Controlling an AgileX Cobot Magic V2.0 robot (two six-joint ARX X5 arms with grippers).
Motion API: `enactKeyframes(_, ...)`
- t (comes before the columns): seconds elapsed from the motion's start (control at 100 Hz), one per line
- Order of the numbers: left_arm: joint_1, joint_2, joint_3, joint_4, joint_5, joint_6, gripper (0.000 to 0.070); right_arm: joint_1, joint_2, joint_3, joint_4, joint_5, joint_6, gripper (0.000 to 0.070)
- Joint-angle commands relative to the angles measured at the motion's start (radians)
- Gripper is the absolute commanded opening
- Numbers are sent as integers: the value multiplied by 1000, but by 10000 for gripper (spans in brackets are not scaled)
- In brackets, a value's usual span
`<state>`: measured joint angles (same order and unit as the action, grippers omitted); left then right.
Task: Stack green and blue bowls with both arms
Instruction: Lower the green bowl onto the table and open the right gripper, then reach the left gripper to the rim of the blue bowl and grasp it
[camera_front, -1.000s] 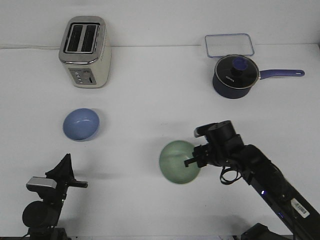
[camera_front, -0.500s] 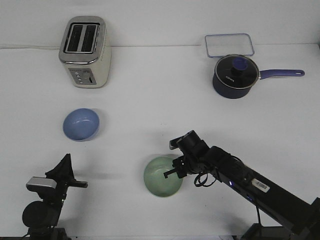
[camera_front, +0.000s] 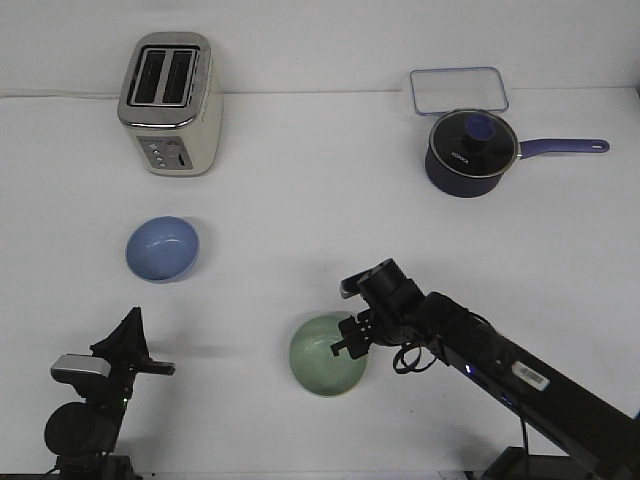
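The pale green bowl (camera_front: 325, 360) sits upright on the white table at front centre. My right gripper (camera_front: 349, 341) reaches in from the right and is part open at the bowl's right rim. The periwinkle blue bowl (camera_front: 162, 248) stands alone at the left, well apart from the green one. My left gripper (camera_front: 126, 344) stays low at the front left corner, in front of the blue bowl and not touching anything. Its fingers point away from the camera, so their gap is hidden.
A cream toaster (camera_front: 170, 102) stands at the back left. A dark navy saucepan with a glass lid (camera_front: 471, 150) and a clear rectangular container (camera_front: 458, 90) are at the back right. The white table (camera_front: 300, 220) lies between them.
My right gripper carried the green bowl left and toward the front, from a tilted hold down to level on the table. The left arm and blue bowl have not moved.
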<state>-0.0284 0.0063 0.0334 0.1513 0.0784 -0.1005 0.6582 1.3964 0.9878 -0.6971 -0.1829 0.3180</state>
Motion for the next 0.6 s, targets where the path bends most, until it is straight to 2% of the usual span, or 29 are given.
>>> enactKeyframes(0.0,0,-1,-7,16,1,-135,10,-14,-60,47,11,4,-45,295)
enactKeyframes(0.17,0,-1,31,-23,2,-338,12,-98,-248,79,53,33,-109,294)
enactKeyframes(0.24,0,0,66,-66,2,-387,12,-135,-329,77,61,79,-117,295)
enactKeyframes(0.36,0,27,160,-161,0,-389,15,-153,-479,24,118,161,-132,294)
enactKeyframes(0.46,2,114,264,-239,-34,-376,15,-153,-628,-108,228,184,-132,293)
enactKeyframes(0.59,3,312,424,-325,-57,-278,15,-153,-813,-314,329,220,-109,292)
